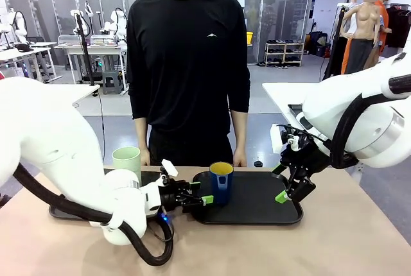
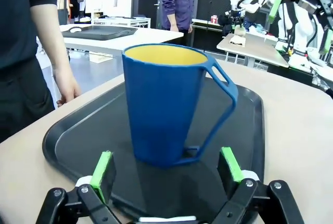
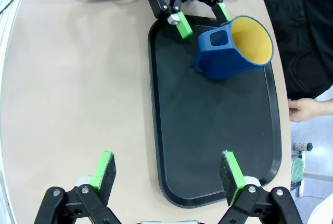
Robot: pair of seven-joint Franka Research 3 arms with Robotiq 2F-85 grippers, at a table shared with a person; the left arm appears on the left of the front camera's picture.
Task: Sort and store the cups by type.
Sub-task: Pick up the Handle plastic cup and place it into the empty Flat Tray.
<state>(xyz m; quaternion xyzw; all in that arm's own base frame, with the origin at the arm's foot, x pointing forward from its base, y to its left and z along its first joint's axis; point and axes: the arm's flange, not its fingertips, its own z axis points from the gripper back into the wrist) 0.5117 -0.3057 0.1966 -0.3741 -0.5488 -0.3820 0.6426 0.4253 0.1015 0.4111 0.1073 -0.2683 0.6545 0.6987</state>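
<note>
Here, on my screens, the dark blue mug stands upright on a black tray, near that tray's end facing the robot's left side, its yellow inside showing and its handle turned toward my side of the bench. In the left wrist view the mug rises just ahead of the left claw, whose green pads are spread wide on either side of the mug's base without touching it. From the front I see that left claw reaching in low over the tray's edge, right beside the mug.

The pale mint-green tumbler stands upright toward the bench's far edge on the robot's left side, behind the left arm, on what looks like a second dark tray whose near edge shows beneath the arm; I cannot tell for certain that the tumbler rests on it.

The right claw hangs above the other end of the mug's tray, also spread apart and pinching nothing. Its wrist view looks straight down: the right claw over the tray, the mug at the far end, and the left claw beside it.

A person in a black long-sleeved shirt stands at the bench's far edge, hands low at its rim.
</note>
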